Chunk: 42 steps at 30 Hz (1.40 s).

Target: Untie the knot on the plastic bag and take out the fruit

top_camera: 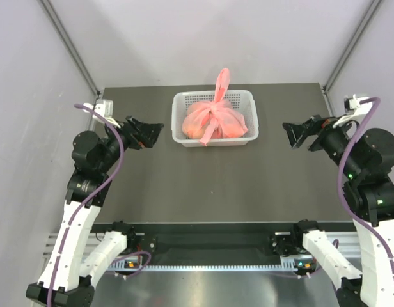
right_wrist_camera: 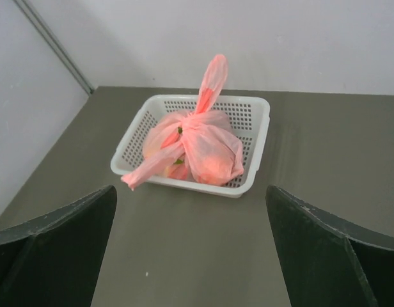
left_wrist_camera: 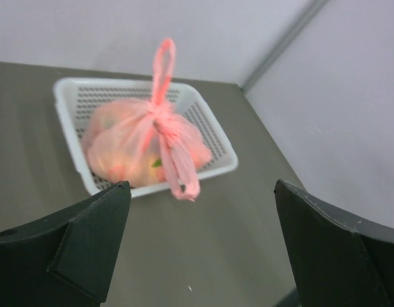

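The pink plastic bag lies tied shut in the white perforated basket at the back middle of the table. Its knot sits on top, one handle tail sticking up and back, the other hanging over the basket's front rim. The bag also shows in the left wrist view and right wrist view. The fruit shows only as orange and green blurs through the plastic. My left gripper is open and empty, left of the basket. My right gripper is open and empty, right of it.
The basket stands near the table's far edge, close to the back wall. Grey walls and metal posts close in the left and right sides. Dark tabletop lies between both grippers and the basket.
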### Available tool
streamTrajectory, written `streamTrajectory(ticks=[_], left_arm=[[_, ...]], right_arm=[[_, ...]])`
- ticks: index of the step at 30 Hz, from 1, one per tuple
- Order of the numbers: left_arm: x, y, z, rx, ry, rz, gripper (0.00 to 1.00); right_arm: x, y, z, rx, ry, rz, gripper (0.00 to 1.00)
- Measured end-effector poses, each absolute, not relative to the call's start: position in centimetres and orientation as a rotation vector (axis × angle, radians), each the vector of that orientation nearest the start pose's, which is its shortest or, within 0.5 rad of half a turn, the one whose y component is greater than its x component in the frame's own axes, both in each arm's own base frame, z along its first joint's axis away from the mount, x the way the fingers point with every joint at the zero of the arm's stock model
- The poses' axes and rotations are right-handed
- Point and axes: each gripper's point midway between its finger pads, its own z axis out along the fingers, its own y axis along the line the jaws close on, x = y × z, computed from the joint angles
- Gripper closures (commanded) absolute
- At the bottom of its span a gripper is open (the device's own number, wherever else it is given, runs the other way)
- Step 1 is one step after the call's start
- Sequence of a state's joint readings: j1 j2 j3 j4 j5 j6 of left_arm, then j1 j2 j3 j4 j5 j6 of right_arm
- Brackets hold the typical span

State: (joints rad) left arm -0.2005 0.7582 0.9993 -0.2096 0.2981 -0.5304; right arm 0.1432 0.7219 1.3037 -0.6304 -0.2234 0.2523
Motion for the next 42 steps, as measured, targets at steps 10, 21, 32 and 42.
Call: streamTrajectory(ticks=[10,21,32,42], left_arm=[[27.6,-19.6,34.0,0.209,1.851,-1.009,0.01],[29.8,-21.1,34.2,0.267,1.878,-0.936,0.01],[35.3,-20.5,31.0,0.166,1.974,-0.764,0.01],[38.5,-20.8,27.2,0.156,2.061,-0.684,0.01]], right_arm=[[29.7,11.2,34.5,-0.25,1.909,0.385,0.01],[36.6,17.9,27.2,-0.547,2.08,0.263,0.0],[45.5,22.6,22.4,-0.636,2.132,0.233,0.13],[50.2,25.4,19.4,-0.66,2.157,0.262,0.16]])
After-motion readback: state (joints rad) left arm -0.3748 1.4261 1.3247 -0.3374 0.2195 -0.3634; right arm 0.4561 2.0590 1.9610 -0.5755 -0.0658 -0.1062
